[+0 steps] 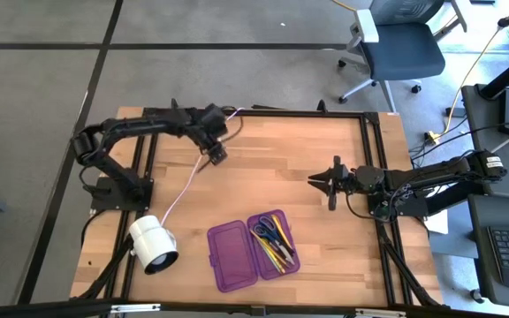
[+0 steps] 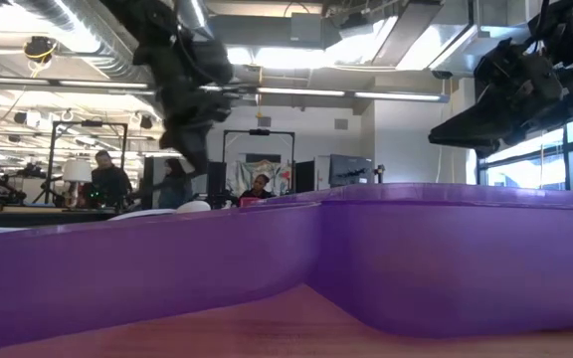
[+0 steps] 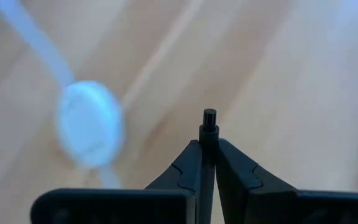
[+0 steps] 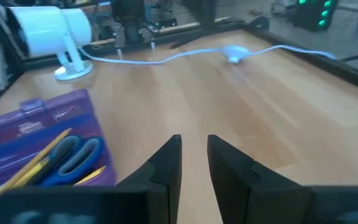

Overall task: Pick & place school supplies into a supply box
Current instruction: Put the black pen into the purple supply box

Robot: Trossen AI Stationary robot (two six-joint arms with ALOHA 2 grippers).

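Observation:
The supply box (image 1: 233,258) lies open near the table's front edge. Its right half holds pens, pencils and blue-handled scissors (image 1: 272,242), which also show in the right wrist view (image 4: 72,159). My left gripper (image 1: 218,155) hangs above the far-left part of the table, shut on a thin dark pen; only the pen's short end (image 3: 209,118) shows. My right gripper (image 1: 315,180) waits at the right, pointing toward the table's left, open (image 4: 194,147) with nothing between its fingers. In the low view the box's purple wall (image 2: 416,259) fills the foreground. My left gripper pinches the thin dark pen between its two fingertips (image 3: 194,155). A short round end (image 3: 209,116) sticks out past them. The fingers point steeply down at the table. The pen is lifted clear of the wood, and the fingers hide the rest of it.
A white cylindrical lamp (image 1: 153,246) stands at the front left. Its white cable (image 1: 180,194) runs toward the far edge, and the cable's oval switch (image 3: 91,124) lies below my left gripper. Bare wood lies between the two arms. A black frame (image 1: 374,159) rims the table.

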